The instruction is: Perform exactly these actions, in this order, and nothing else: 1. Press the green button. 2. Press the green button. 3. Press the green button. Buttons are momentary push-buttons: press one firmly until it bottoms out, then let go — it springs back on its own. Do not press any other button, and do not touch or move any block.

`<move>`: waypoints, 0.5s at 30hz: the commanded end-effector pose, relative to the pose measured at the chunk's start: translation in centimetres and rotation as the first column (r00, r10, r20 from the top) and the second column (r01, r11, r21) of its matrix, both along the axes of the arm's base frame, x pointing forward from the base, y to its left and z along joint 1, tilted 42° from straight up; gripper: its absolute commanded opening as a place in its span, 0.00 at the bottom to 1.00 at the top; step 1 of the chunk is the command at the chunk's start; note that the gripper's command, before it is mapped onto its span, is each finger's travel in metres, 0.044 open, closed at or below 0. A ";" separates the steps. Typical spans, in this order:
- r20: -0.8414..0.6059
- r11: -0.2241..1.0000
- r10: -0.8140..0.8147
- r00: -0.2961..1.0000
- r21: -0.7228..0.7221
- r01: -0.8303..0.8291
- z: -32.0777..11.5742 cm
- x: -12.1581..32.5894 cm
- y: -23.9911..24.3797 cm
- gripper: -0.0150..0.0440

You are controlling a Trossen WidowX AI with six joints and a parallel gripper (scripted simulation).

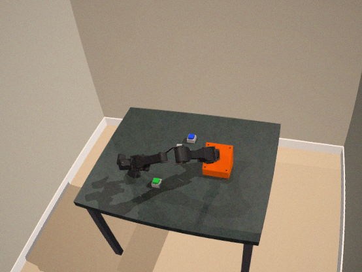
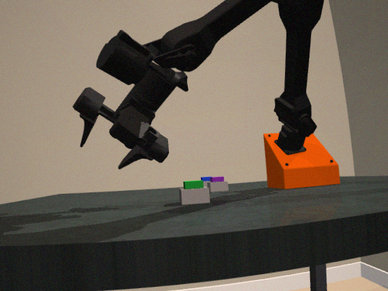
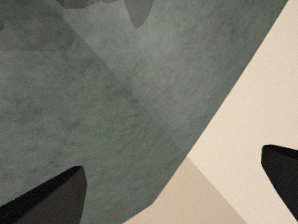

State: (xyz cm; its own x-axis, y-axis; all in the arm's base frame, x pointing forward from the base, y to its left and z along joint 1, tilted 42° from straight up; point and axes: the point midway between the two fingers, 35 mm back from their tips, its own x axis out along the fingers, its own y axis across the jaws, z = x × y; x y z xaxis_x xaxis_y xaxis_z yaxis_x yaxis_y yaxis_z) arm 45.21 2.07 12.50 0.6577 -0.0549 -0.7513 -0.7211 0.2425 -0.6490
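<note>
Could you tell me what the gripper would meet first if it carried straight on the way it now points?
Probably the bare table top near its edge: the open gripper tilts down and away from the green button, and the wrist view shows only table and floor beyond. Depth is uncertain.

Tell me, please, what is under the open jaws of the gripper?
Under the gripper lies only dark table with shadows; the wrist view adds the table edge and floor. The green button sits off to one side, not beneath. Nothing is between the jaws.

The arm [image 2: 224,21] reaches out from its orange base [image 2: 301,164], wrist angled downward. The gripper [image 2: 103,148] hangs in the air, fingers spread wide, holding nothing.
</note>
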 end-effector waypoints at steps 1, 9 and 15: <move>-0.535 0.626 -0.286 0.795 0.524 0.578 0.6 -7.9 0.6 0.93; -0.796 0.288 -0.272 0.540 0.468 0.835 2.3 -11.7 1.5 0.93; -0.947 -0.001 -0.167 0.275 0.279 0.960 4.4 -14.4 2.3 0.93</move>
